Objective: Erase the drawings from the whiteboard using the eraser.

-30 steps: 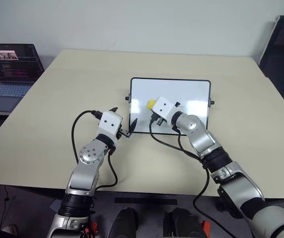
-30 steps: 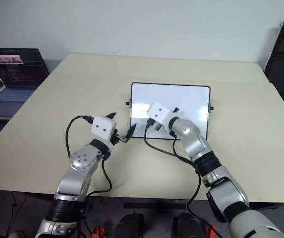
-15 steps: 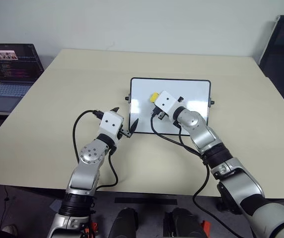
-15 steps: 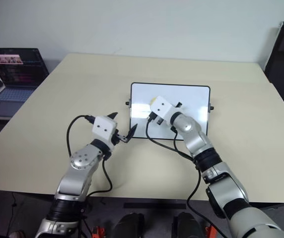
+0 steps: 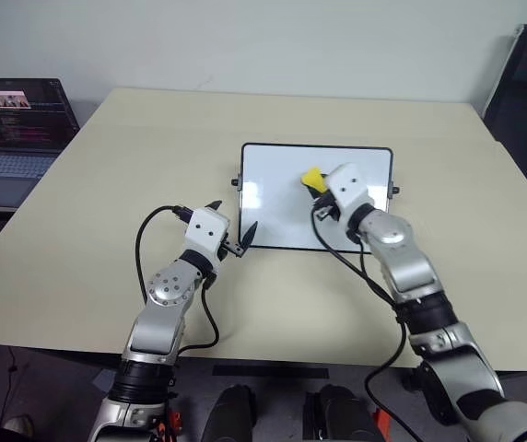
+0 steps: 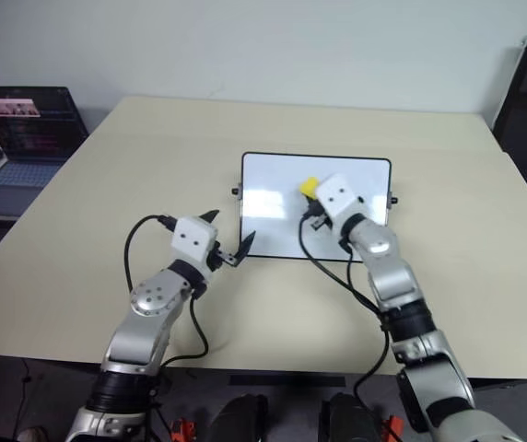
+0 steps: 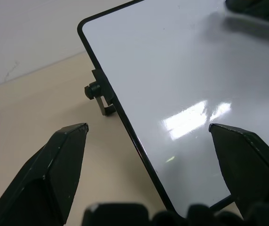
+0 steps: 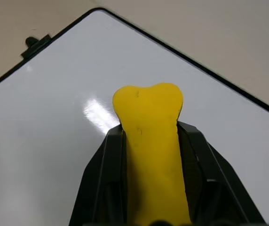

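The whiteboard (image 5: 273,198) lies flat on the beige table, its black frame and side knobs showing. The drawings are out of view; the board's showing surface is plain white. My right gripper (image 5: 319,184) hovers over the board's centre, shut on the yellow eraser (image 5: 312,176), whose yellow end sticks out past the fingers. In the right wrist view the eraser (image 8: 151,141) sits clamped between the black fingers above the whiteboard (image 8: 54,117). My left gripper (image 5: 233,218) stands open at the board's near left corner, its fingers straddling the frame edge (image 7: 125,127) with nothing held.
An open laptop (image 5: 15,120) sits on a side desk at the far left. A black chair (image 5: 526,83) stands at the far right. Bare table (image 5: 107,184) surrounds the board. Black cables loop from both wrists.
My right gripper has carried the eraser rightward across the board, from its left-middle to its centre, rolling somewhat. The left gripper has stayed put.
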